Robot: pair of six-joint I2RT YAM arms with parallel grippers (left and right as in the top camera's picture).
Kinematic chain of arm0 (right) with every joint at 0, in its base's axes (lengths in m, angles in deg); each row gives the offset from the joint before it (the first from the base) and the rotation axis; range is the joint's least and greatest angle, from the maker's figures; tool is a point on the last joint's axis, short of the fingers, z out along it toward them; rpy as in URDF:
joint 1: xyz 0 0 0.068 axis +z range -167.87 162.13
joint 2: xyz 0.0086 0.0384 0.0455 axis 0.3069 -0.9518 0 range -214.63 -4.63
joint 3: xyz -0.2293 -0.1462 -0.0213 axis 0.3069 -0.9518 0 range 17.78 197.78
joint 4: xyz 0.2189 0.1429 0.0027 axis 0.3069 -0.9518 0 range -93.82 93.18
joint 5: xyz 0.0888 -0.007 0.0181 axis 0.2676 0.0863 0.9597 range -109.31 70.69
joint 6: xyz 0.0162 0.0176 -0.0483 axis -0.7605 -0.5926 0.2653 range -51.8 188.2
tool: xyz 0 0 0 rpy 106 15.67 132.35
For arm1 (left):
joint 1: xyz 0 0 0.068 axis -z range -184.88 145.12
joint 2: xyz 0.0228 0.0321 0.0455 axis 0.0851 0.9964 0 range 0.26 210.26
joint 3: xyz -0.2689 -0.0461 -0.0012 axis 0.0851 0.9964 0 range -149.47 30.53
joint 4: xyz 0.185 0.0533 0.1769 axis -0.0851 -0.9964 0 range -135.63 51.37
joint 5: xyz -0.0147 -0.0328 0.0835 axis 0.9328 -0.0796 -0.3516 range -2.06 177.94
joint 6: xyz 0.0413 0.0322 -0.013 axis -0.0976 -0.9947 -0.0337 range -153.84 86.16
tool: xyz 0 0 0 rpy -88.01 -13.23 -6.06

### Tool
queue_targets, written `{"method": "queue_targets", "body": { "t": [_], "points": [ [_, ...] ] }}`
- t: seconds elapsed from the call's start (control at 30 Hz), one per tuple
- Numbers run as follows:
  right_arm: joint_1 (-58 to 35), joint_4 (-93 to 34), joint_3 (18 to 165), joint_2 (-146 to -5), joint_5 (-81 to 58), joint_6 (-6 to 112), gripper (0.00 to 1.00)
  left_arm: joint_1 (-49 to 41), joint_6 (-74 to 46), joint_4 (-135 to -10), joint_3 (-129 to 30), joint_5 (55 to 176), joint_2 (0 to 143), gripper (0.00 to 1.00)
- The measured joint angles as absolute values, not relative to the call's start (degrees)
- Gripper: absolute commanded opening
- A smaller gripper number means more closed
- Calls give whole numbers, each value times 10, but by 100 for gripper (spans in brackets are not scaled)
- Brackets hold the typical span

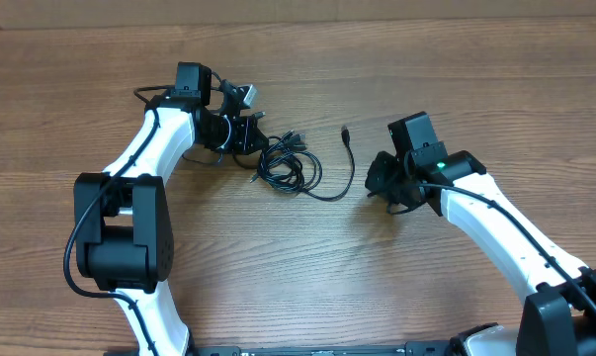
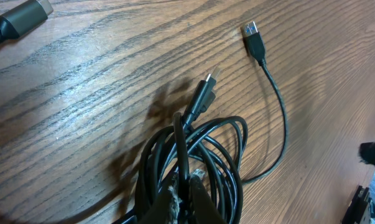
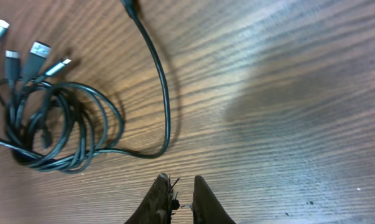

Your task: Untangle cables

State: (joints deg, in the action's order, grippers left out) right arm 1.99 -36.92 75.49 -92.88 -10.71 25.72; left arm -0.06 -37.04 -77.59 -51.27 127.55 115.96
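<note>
Left claw (image 2: 186, 186): clenched, apparently on one strand of the cables (image 2: 227, 155); tips half hidden by the bundle, grip not fully clear.
Cables: coiled bundle directly ahead of the left claw tips, touching them, held partly up off the wooden table (image 1: 307, 267).
Long strand (image 2: 280, 124): leaves the bundle, curves away from the left claw, ends in a free plug (image 2: 254, 34) far ahead.
Right claw (image 3: 181, 186): fingers almost together, thin gap, nothing between them.
Seen from the right claw: bundle ahead and to the left, apart from the tips; bend of the long strand just ahead, not touching.
Silver-tipped plugs (image 3: 35, 53): four, fanned out beyond the bundle.
</note>
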Motion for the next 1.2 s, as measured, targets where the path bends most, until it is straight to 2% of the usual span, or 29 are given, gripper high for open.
{"method": "queue_targets", "body": {
  "t": [0.2,0.33,0.5,0.7,1.03,1.2],
  "points": [
    [20,-337,752,-929,-103,259,15,-1,-370,-776,-513,1276,1160,4],
    [19,-262,751,-929,-47,314,42,0,-376,-778,-513,1277,1160,4],
    [20,-213,751,-932,32,415,42,0,-433,-802,-513,1324,1160,4],
    [20,-185,751,-961,47,474,43,0,-502,-815,-513,1399,1160,4],
    [22,-161,751,-1013,52,499,44,0,-527,-815,-513,1443,1160,4],
    [43,-105,751,-1049,54,505,45,0,-532,-815,-513,1448,1160,4]
  ]
}}
